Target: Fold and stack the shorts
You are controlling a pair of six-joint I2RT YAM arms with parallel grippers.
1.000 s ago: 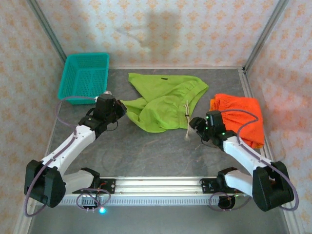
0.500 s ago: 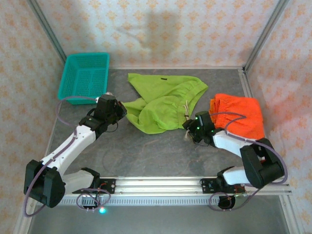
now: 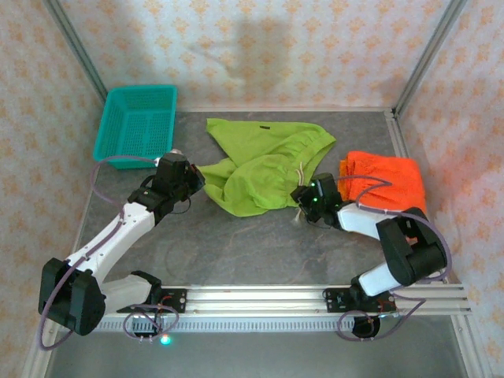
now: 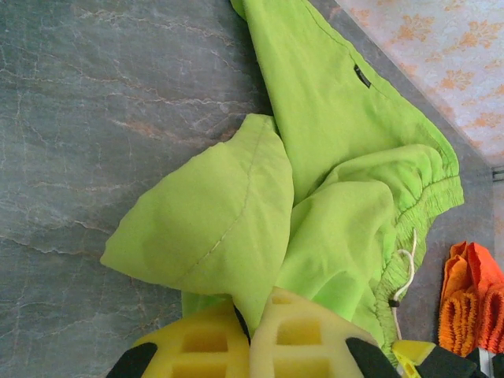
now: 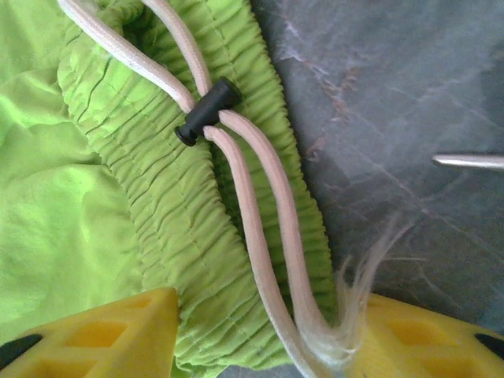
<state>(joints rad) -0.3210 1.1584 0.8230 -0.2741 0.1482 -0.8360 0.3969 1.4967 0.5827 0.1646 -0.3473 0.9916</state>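
Pinching one leg hem of the single lime green shorts [image 4: 339, 134], the left gripper [image 4: 250, 309] has its pads pressed together on the cloth; the right gripper [image 5: 264, 335] stands part-open, straddling the gathered waistband [image 5: 169, 205] and two drawstring [image 5: 264, 189] ends; orange shorts [image 3: 387, 185] lie heaped just right of it, number indistinguishable; one teal basket [image 3: 140, 89] sits at the far left.

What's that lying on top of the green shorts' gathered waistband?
A pale drawstring with a black toggle lies across the waistband of the green shorts, and its frayed ends trail onto the grey table. Whatever sits beneath the bunched fabric is covered.
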